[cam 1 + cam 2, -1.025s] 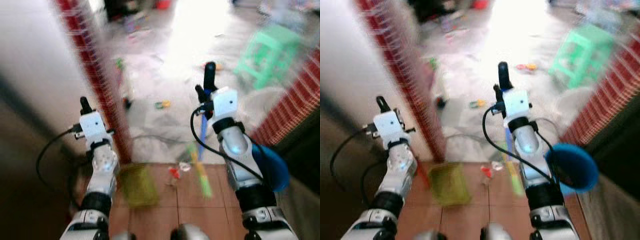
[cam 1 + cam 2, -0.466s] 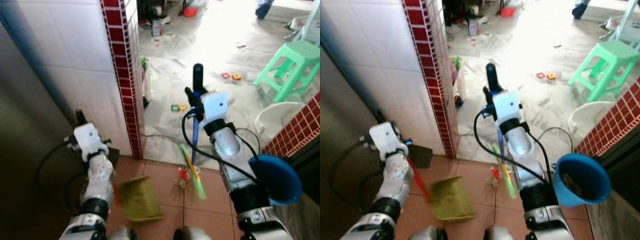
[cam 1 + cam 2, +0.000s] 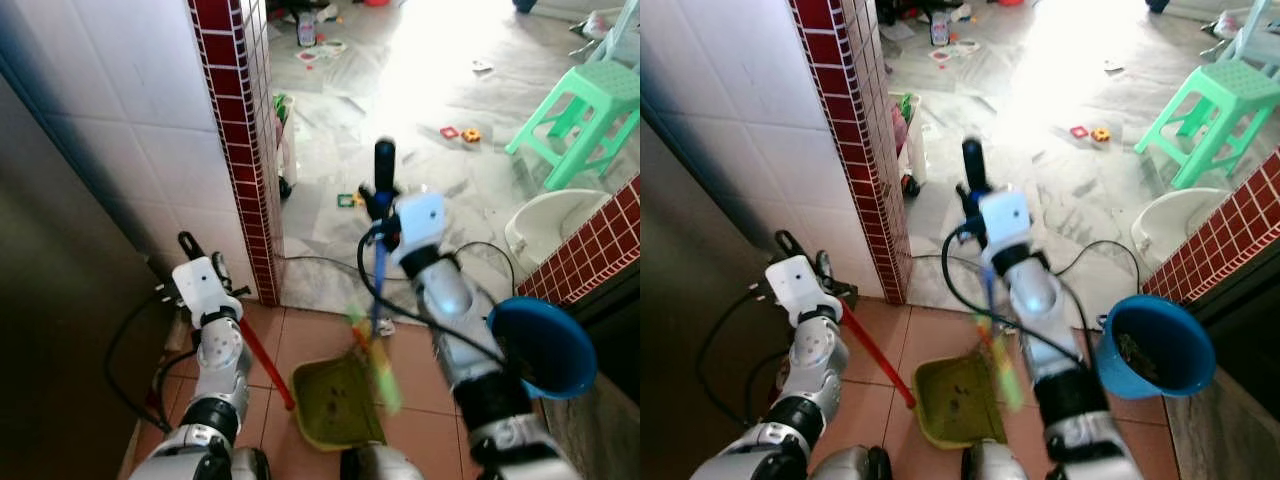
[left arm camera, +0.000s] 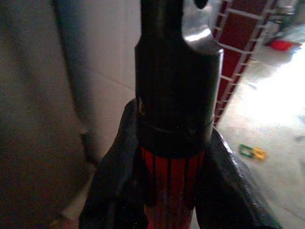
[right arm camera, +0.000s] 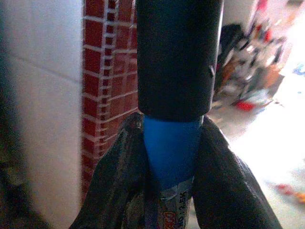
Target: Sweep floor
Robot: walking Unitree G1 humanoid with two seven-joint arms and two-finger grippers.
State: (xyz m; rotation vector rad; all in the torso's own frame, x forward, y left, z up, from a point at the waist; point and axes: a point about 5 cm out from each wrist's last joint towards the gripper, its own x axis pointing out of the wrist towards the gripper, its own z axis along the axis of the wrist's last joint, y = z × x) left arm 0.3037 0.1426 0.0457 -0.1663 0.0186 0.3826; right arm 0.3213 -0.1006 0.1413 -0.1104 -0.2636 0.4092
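Observation:
An olive-green dustpan [image 3: 335, 402] lies flat on the terracotta tiles just in front of me. Its red handle [image 3: 262, 360] rises to my left gripper [image 3: 203, 258], which is shut on it; the left wrist view shows the red handle [image 4: 170, 179] clamped between the fingers under a black cap. My right gripper [image 3: 382, 195] is shut on the blue broom handle [image 3: 378, 280], seen close in the right wrist view as a blue broom handle [image 5: 170, 150]. The green and yellow bristles [image 3: 374, 358], blurred, hang over the dustpan's right edge. A small white scrap [image 3: 386, 326] lies by the threshold.
A white-tiled pillar with red edging [image 3: 235, 130] stands at the left, with a dark panel [image 3: 50, 300] beside it. Beyond lie a marble floor with scattered toys [image 3: 456, 132], a green stool [image 3: 585, 105], a white basin [image 3: 545, 225], a blue bowl [image 3: 545, 345] and a red low wall [image 3: 590, 240].
The dustpan has slid right and now lies under the broom's bristles. The bristles have swung back toward it. The camera has also shifted.

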